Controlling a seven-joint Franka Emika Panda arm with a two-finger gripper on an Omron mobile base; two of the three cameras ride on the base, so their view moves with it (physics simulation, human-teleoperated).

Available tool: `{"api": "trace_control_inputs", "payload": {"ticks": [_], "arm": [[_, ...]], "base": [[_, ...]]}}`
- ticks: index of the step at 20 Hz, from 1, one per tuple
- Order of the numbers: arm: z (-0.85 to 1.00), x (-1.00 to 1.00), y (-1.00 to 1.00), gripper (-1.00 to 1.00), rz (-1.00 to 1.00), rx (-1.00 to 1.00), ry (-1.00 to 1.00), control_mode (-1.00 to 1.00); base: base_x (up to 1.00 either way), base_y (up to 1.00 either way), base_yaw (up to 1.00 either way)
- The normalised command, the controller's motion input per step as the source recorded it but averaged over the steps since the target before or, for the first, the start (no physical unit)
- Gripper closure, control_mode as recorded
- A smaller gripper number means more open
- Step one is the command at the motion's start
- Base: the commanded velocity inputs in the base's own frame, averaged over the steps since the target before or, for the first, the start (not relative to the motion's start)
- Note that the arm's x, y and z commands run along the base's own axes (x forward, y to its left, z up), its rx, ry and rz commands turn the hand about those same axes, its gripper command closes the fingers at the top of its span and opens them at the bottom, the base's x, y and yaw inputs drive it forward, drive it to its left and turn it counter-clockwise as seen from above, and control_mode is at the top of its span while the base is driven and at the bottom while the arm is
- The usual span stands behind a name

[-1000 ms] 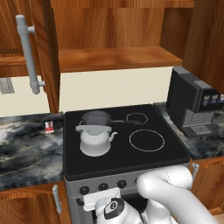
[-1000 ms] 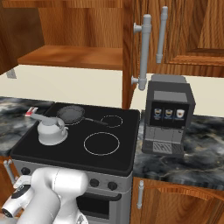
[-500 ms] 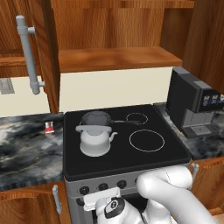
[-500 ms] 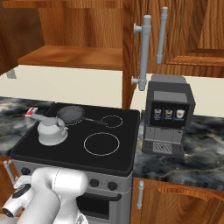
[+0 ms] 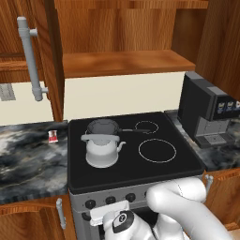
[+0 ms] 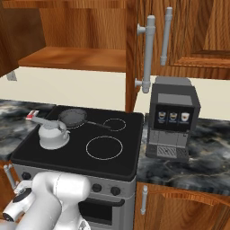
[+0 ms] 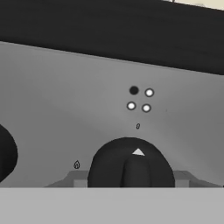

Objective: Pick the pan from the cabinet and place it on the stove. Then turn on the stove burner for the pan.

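The pan [image 5: 103,126] [image 6: 72,117] sits on the rear left of the stove [image 5: 140,173] [image 6: 67,157]. It covers the stove burner there, and its thin handle points right. The cabinet [image 5: 122,63] [image 6: 72,58] above stands open with a bare shelf. My gripper [image 5: 108,213] is low against the stove's grey front panel, among the row of knobs. In the hand view a black knob [image 7: 129,159] sits close, between the tips of my gripper [image 7: 130,179]. The grey fingertips [image 7: 76,179] press against the knob's two sides.
A white kettle [image 5: 102,150] [image 6: 53,134] stands on the front left ring, just in front of the pan. A black coffee machine [image 5: 206,112] [image 6: 173,119] is on the counter to the right. The open cabinet door [image 5: 47,70] hangs at the left.
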Motion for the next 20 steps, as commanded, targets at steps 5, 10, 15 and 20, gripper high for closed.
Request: {"api": "trace_control_inputs", "payload": {"ticks": [5,10,15,20], "arm": [[0.04,-0.02,0.00,1.00,0.00,-0.06,0.00,-1.00],[0.20,-0.07,0.00,1.00,0.00,-0.18,0.00,-1.00],[0.20,-0.08,0.00,1.00,0.00,-0.22,0.00,-1.00],[0.16,-0.03,0.00,1.00,-0.02,-0.23,0.00,-1.00]], "base": [[0.00,0.00,0.00],[0.00,0.00,0.00],[0.00,0.00,0.00],[0.00,0.00,0.00]]}}
